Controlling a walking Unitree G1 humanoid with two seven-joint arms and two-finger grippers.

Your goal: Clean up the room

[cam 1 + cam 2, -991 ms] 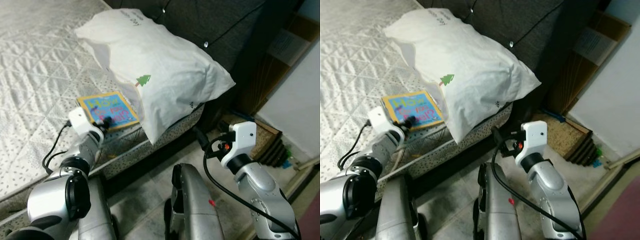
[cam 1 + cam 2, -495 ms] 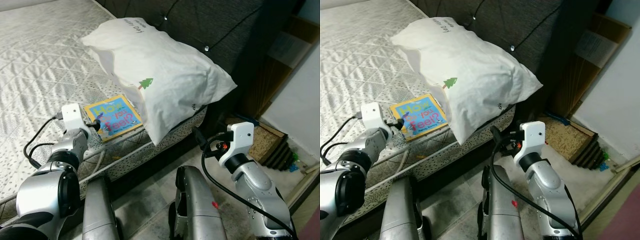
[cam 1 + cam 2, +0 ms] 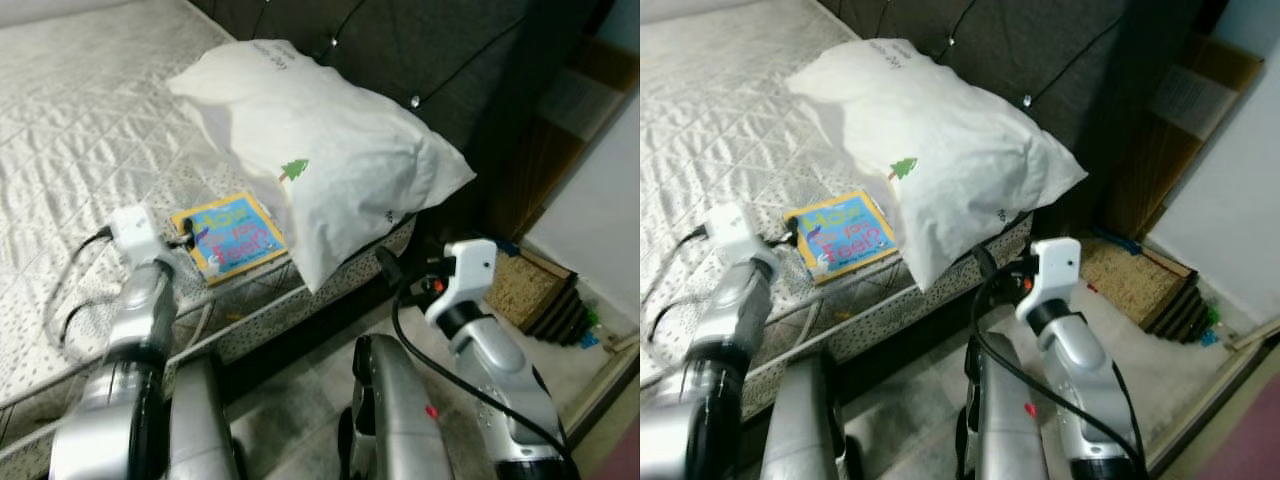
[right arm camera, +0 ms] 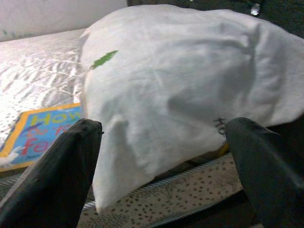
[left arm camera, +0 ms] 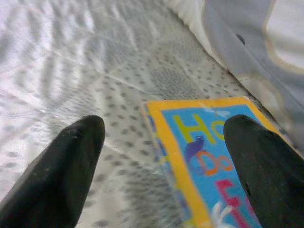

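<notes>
Two silver robot arms reach forward from the lower edge of the scene toward a bed. The left gripper (image 5: 161, 166) hovers low over the bed's near edge, its two black fingers (image 5: 61, 166) spread well apart. Between and just beyond those fingers lies a children's book (image 3: 228, 236) — flat on the mattress, with a blue cover, an orange-yellow border and colourful lettering. The near corner of the book sits in the gap between the fingers, closer to one of them; whether either finger touches it cannot be told.

The right gripper (image 4: 166, 161) is held higher, off the side of the bed and above the floor, its fingers also wide apart and closed on nothing. It points at the side of the bed, straight at a large white pillow (image 3: 330, 150) just ahead of it. The pillow, printed with a small green tree, overhangs the bed's edge and lies beside the book, on the side toward the right gripper; its corner seems to overlap the book's far edge.

Beyond both grippers stretches the quilted white mattress (image 3: 70, 150) — its speckled side panel faces the robot. Behind the pillow rises a dark tufted headboard (image 3: 400, 50). Past the right gripper, away from the bed, a brown mat (image 3: 520, 285) lies on the floor.
</notes>
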